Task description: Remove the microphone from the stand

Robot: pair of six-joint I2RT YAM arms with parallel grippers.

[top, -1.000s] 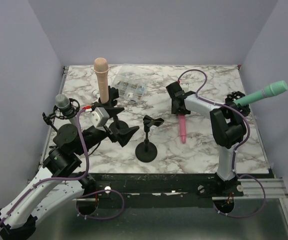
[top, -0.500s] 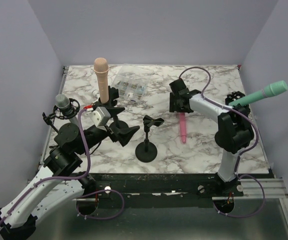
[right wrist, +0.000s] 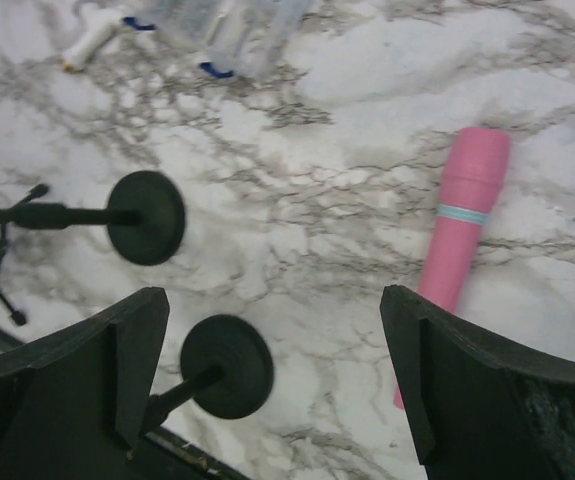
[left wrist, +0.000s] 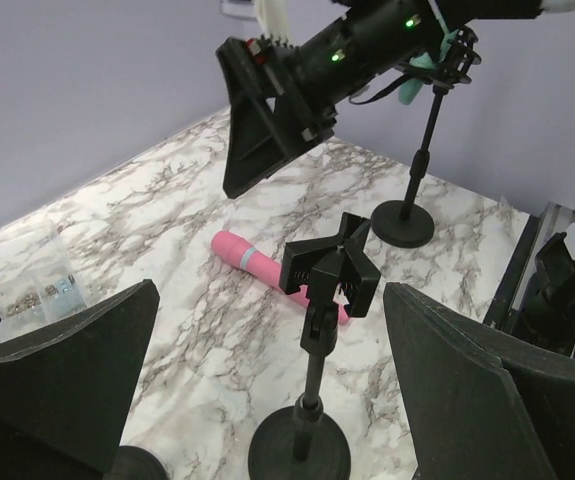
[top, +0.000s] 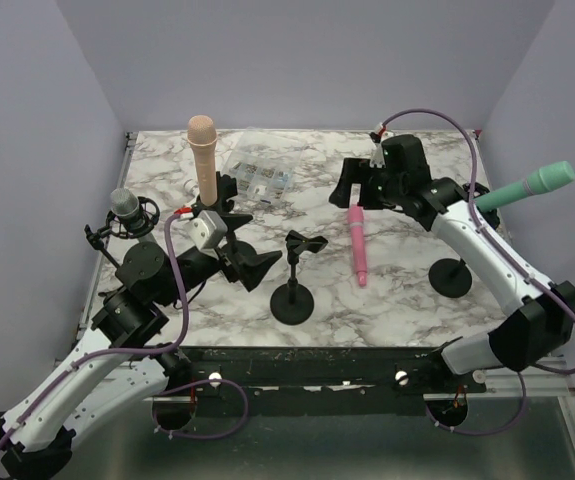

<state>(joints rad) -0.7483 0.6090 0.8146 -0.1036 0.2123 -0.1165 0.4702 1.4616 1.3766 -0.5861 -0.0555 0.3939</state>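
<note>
Top external view: we see the pink microphone (top: pixel 358 245) lying flat on the marble table (top: pixel 397 292), right of the small black stand (top: pixel 293 290) and apart from it. The right gripper (top: pixel 350 192) hangs over its far end, fingers spread, holding nothing. The left gripper (top: pixel 252 242), also released, is left of the stand.

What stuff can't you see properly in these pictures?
Top view: the bits inside the clear box are too small to name.
Left wrist view: the stand's clip covers part of the pink mic.
Right wrist view: the pink mic's narrow end goes behind the right jaws.
Top view: the left arm hides the peach mic's stand base.
</note>
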